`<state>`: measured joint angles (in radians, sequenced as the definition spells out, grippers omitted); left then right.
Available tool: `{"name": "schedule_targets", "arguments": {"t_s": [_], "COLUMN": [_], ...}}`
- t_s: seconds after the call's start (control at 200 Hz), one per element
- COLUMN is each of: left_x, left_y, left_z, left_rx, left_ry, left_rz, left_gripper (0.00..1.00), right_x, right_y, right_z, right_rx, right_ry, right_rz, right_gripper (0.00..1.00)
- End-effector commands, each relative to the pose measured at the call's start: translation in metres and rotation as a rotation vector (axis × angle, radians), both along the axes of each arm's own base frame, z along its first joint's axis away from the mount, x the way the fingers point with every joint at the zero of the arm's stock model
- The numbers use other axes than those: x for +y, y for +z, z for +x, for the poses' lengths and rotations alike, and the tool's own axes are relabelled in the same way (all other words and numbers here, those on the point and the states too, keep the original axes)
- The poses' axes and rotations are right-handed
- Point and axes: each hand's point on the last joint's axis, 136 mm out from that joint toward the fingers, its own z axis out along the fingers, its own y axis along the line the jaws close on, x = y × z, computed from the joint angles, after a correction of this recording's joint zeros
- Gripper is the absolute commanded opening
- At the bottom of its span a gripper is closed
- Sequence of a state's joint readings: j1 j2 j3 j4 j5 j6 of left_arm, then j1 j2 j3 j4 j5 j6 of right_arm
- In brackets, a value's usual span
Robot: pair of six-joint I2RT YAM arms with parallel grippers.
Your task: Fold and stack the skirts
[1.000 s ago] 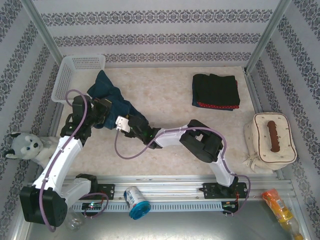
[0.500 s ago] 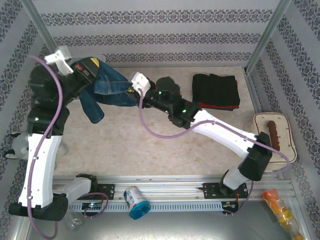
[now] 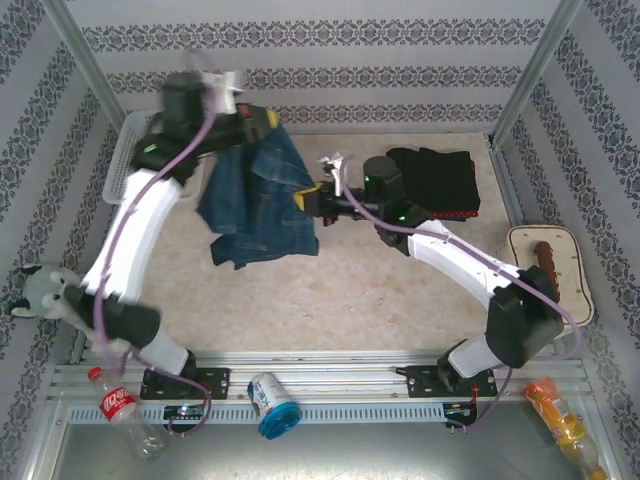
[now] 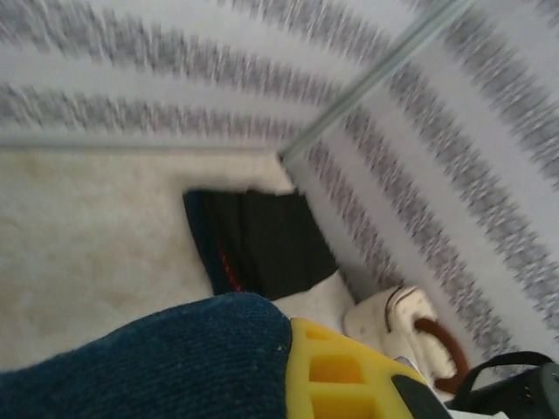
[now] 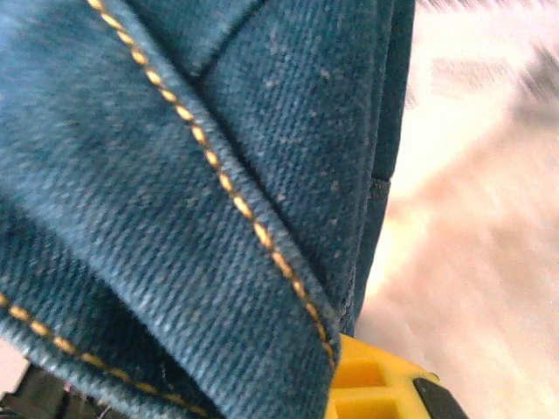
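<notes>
I had the dark blue denim skirt with orange stitching (image 3: 262,195) up in the air over the far half of the tabletop (image 3: 350,290). It hung between the white plastic mesh basket (image 3: 122,160) at the far-left corner and the folded stack of skirts (image 3: 432,178), black on top with a red edge beneath, towards the far-right corner. The left fingers (image 4: 336,375) were pressed together on its upper edge, high up. The right fingers (image 5: 376,384) pinched a stitched hem lower at the side, so the cloth hung crumpled and slanted rather than flat. To do this step well, I judged I should draw the two grips apart until the edge between them ran taut and level. Then I would lower the hanging end onto bare tabletop first and drag towards the near edge so it lay smooth, clear of the stack, watching for heavy denim slipping from either pinch.
</notes>
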<state>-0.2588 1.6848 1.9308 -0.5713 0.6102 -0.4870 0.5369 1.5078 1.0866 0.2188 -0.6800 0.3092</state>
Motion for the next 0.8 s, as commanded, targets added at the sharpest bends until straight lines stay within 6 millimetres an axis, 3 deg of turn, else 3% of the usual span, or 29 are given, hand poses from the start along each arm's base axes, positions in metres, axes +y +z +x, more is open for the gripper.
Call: {"name": "schedule_targets", "arguments": {"t_s": [0.0,0.06,0.09,0.15,0.19,0.275,0.345,0.375,0.47,0.654,0.729,0.794], "left_x": [-0.042,-0.048,-0.050,-0.053,-0.054,-0.048,-0.037,-0.031,-0.004,0.077,0.105,0.124], "left_y": [-0.062,-0.115,-0.142,-0.166,-0.170,-0.170,-0.167,-0.166,-0.167,-0.205,-0.222,-0.238], "left_z": [0.058,0.087,0.097,0.106,0.109,0.107,0.101,0.098,0.083,0.028,0.002,-0.018], "left_rx": [0.011,0.135,0.207,0.277,0.294,0.307,0.305,0.304,0.304,0.396,0.443,0.497], "left_ry": [-0.071,-0.058,-0.055,-0.055,-0.047,-0.012,0.036,0.061,0.175,0.461,0.535,0.581], "left_rz": [0.135,0.203,0.229,0.250,0.248,0.265,0.289,0.298,0.299,0.291,0.280,0.230], "left_gripper": [0.20,0.31,0.42,0.59,0.71,0.89,1.00,1.00,1.00,1.00,1.00,1.00], "right_x": [-0.032,-0.061,-0.074,-0.091,-0.100,-0.120,-0.138,-0.142,-0.147,-0.161,-0.155,-0.130], "right_y": [-0.091,-0.130,-0.145,-0.160,-0.162,-0.166,-0.166,-0.164,-0.155,-0.142,-0.142,-0.142], "right_z": [0.001,0.018,0.023,0.025,0.026,0.027,0.029,0.029,0.026,0.002,-0.013,-0.024], "right_rx": [0.413,0.558,0.627,0.687,0.680,0.666,0.657,0.649,0.673,0.529,0.556,0.576], "right_ry": [-0.070,-0.227,-0.302,-0.378,-0.438,-0.554,-0.675,-0.710,-0.785,-0.870,-0.836,-0.701], "right_rz": [-0.081,-0.154,-0.188,-0.232,-0.270,-0.344,-0.385,-0.384,-0.364,-0.498,-0.453,-0.318], "right_gripper": [0.00,0.01,0.13,0.38,0.50,0.61,0.80,0.97,0.98,0.98,0.98,0.98]}}
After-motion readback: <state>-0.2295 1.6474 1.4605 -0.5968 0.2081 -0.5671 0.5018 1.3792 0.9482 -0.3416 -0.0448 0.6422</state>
